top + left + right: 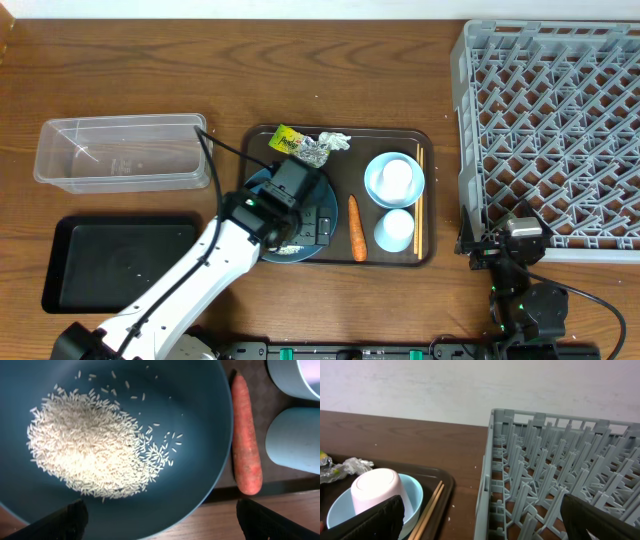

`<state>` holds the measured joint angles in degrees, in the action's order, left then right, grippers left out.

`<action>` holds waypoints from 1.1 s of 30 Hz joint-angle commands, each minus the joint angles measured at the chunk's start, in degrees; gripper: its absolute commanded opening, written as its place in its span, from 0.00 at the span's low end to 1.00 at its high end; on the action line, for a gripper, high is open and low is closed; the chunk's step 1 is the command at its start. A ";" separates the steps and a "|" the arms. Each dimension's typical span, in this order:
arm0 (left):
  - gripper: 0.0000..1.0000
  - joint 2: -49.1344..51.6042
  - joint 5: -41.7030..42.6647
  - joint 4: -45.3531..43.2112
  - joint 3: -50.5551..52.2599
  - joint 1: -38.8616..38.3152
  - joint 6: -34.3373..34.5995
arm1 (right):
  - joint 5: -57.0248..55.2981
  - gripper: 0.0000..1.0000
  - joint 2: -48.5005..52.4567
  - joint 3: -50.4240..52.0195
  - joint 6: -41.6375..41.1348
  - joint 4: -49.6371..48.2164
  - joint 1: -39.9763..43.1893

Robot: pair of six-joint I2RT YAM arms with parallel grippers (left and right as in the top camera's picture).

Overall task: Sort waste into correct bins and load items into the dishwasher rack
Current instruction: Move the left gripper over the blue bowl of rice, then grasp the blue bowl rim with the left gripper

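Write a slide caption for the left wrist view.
Open left claw over a dark-blue bowl of rice, carrot beside it.

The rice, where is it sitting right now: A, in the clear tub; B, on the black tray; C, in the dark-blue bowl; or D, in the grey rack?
C: the left wrist view shows the rice heaped inside the dark-blue bowl, with the carrot lying just outside its rim.

Rice (90,445) heaps in the dark-blue bowl (190,400), carrot (246,440) just right of it. Wrapper (305,146) lies crumpled behind. A pale cup (396,175) sits inverted in the light-blue bowl (372,182), a second cup (395,230) in front; chopsticks (419,200) lie alongside. Tub (120,150) and black tray (110,262) stand left, rack (550,120) right.
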<state>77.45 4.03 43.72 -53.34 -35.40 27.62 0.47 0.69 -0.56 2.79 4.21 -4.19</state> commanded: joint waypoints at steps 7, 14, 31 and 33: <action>0.98 4.66 -5.09 -4.85 -1.22 -5.42 -2.71 | -0.20 0.99 -0.37 0.24 0.72 0.07 0.52; 0.98 9.88 -8.61 -5.09 -1.22 -8.24 -2.69 | -0.20 0.99 -0.37 0.24 0.74 0.07 0.52; 0.98 13.84 -15.15 -8.26 -1.22 -13.03 -3.10 | -0.20 0.99 -0.37 0.24 0.74 0.07 0.52; 0.98 14.84 -17.38 -8.04 -1.22 -13.05 -3.13 | -0.20 0.99 -0.37 0.24 0.74 0.07 0.52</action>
<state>90.72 -8.69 35.53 -53.36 -48.36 25.21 0.45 0.69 -0.56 2.79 4.21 -4.19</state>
